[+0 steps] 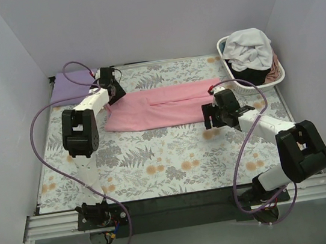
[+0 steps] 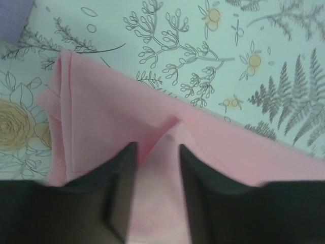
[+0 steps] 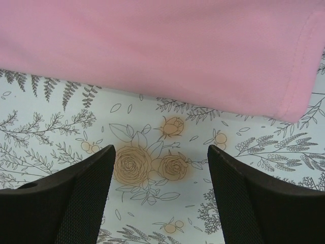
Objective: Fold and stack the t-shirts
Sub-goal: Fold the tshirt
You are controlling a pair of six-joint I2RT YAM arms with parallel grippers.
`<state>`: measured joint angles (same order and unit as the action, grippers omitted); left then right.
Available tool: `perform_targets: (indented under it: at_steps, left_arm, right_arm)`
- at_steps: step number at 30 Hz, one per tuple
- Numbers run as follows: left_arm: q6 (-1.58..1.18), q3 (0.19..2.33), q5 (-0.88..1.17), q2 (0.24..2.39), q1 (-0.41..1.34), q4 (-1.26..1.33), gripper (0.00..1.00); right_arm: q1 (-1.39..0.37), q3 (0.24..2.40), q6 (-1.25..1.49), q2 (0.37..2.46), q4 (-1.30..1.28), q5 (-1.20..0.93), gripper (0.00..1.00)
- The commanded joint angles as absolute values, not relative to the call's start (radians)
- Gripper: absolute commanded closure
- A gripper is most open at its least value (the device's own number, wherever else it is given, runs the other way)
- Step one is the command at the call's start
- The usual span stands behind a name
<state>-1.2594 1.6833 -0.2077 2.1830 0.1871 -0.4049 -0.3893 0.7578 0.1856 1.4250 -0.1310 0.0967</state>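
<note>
A light pink t-shirt (image 1: 164, 105) lies folded into a long strip across the middle of the floral cover. My left gripper (image 1: 111, 99) is at the strip's left end, letting go of a pinched fold of the pink t-shirt (image 2: 157, 168). My right gripper (image 1: 214, 118) is open and empty just in front of the strip's right end; its fingers (image 3: 81, 193) hang over bare cover, with the pink hem (image 3: 203, 56) beyond them. A lavender t-shirt (image 1: 70, 86) lies folded at the far left corner.
A white slatted basket (image 1: 239, 84) at the far right holds white (image 1: 249, 46), black and dusty pink tees. Purple cables loop from both arms. White walls close in the back and sides.
</note>
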Motion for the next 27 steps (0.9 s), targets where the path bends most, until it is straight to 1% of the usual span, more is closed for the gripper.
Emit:
perform_targets:
  at_steps: [1,2,3,5,6,7,9,10,11,13,14,15,16,18,22,23,24,27]
  left_arm:
    - [-1.244,1.688,-0.187,2.109,0.192,-0.387,0.50]
    - [-1.250,1.672,-0.187,2.080,0.193,-0.385,0.42]
    - [-1.259,1.622,-0.196,2.012,0.192,-0.377,0.29]
    - [-1.276,1.560,-0.212,1.935,0.192,-0.374,0.27]
    - [-1.285,1.527,-0.213,1.848,0.192,-0.374,0.27]
    - [-1.307,1.444,-0.225,1.809,0.192,-0.373,0.27]
    - [-1.334,1.360,-0.224,1.720,0.186,-0.361,0.27]
    - [-1.354,1.311,-0.210,1.648,0.183,-0.351,0.33]
    - [-1.362,1.234,-0.175,1.619,0.176,-0.341,0.35]
    - [-1.376,1.163,-0.144,1.565,0.172,-0.318,0.42]
    - [-1.382,1.114,-0.132,1.559,0.169,-0.316,0.47]
    - [-1.385,1.097,-0.117,1.557,0.166,-0.316,0.51]
    - [-1.387,1.083,-0.103,1.560,0.164,-0.316,0.52]
    - [-1.397,1.051,-0.081,1.572,0.160,-0.313,0.58]
    - [-1.401,1.025,-0.092,1.614,0.143,-0.307,0.61]
    - [-1.402,1.023,-0.098,1.623,0.137,-0.307,0.61]
    - [-1.411,1.014,-0.118,1.644,0.133,-0.308,0.65]
    - [-1.451,0.993,-0.130,1.672,0.104,-0.328,0.69]
  right_arm:
    - [-0.330,0.808,0.213,1.433,-0.110,0.031,0.21]
    - [-0.293,0.810,0.219,1.424,-0.109,0.011,0.21]
    - [-0.273,0.811,0.232,1.417,-0.106,-0.004,0.22]
    - [-0.215,0.810,0.248,1.396,-0.089,-0.090,0.23]
    - [-0.198,0.802,0.256,1.390,-0.078,-0.118,0.25]
    - [-0.178,0.799,0.282,1.375,-0.063,-0.164,0.26]
    - [-0.129,0.779,0.305,1.364,-0.014,-0.204,0.28]
    - [-0.112,0.772,0.323,1.362,-0.009,-0.216,0.30]
    - [-0.088,0.767,0.331,1.365,0.026,-0.228,0.31]
    - [-0.060,0.775,0.351,1.381,0.060,-0.276,0.34]
    - [-0.042,0.779,0.357,1.402,0.070,-0.288,0.36]
    - [-0.034,0.785,0.363,1.413,0.093,-0.296,0.40]
    - [-0.026,0.790,0.371,1.437,0.110,-0.317,0.42]
    - [-0.011,0.798,0.393,1.465,0.130,-0.337,0.46]
    - [-0.009,0.796,0.411,1.551,0.196,-0.370,0.48]
    - [0.027,0.784,0.417,1.568,0.210,-0.380,0.48]
    - [0.037,0.778,0.426,1.587,0.216,-0.390,0.49]
    - [0.064,0.739,0.443,1.641,0.244,-0.400,0.50]
